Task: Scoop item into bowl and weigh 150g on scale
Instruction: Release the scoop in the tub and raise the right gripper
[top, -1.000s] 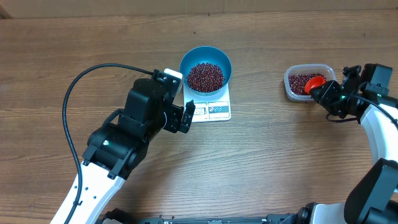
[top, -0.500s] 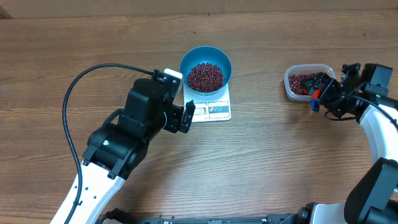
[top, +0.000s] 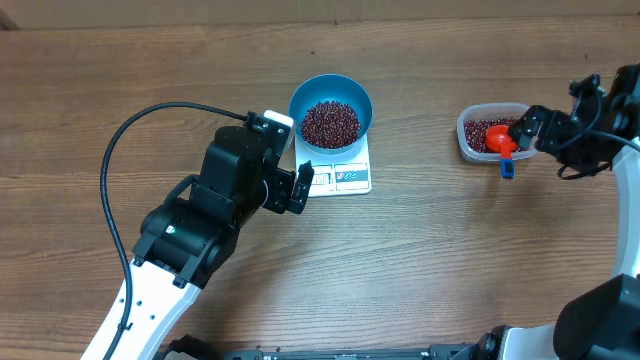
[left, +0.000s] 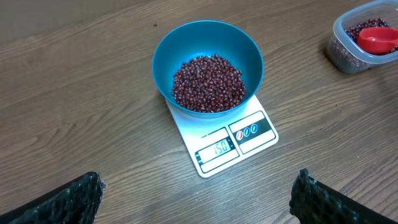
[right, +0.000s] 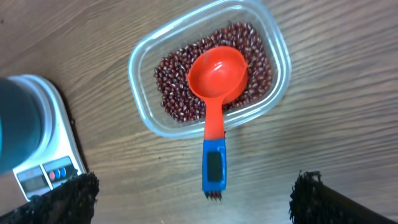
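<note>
Reading clearly only in the left wrist view, the scale (left: 239, 134) shows 150 beneath the blue bowl (left: 186, 43) of beans (left: 208, 84). Well right of the scale, the right wrist view shows the red scoop (right: 214, 81) lying free in the clear tub (right: 143, 62). The left gripper (left: 196, 202), angled down just beside the scale, and the right gripper (right: 193, 196) both gape wide, holding nothing.

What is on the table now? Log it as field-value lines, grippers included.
weighing: round blue bowl of dark red-brown beans on the small white scale
display: seems to read 150
tool: red scoop with blue handle, head in the clear plastic tub of beans, handle over its rim
left gripper: open, empty
right gripper: open, empty
</note>
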